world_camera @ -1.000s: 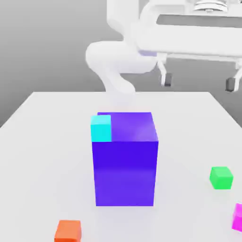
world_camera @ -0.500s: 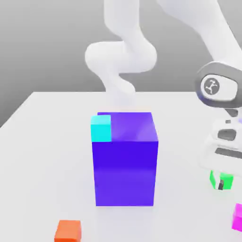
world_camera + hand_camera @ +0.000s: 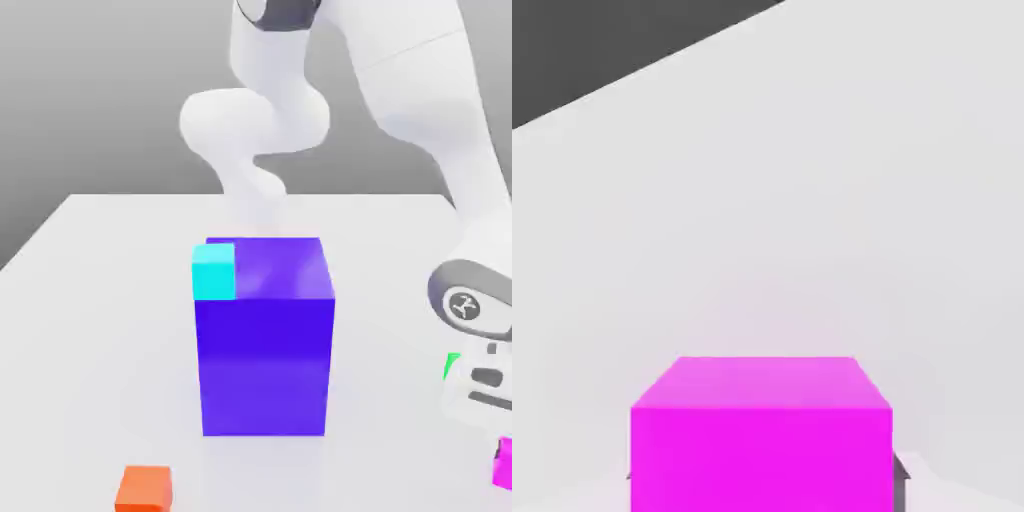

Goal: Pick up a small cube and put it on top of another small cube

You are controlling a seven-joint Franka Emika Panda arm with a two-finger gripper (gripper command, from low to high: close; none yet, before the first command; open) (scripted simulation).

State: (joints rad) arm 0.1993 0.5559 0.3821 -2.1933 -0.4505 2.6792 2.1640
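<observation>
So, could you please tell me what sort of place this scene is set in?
Most likely a simulated tabletop test bench: a bare white table against a flat grey backdrop, a white robot arm, and plain coloured blocks such as the large blue block and orange cube.

The white arm [image 3: 400,90] rises behind, bends over and reaches down low on the exterior view's right, its wrist [image 3: 470,305] close above the tabletop. The gripper [image 3: 762,480] points down, its fingers closed in against the sides of the magenta cube [image 3: 762,440].
</observation>
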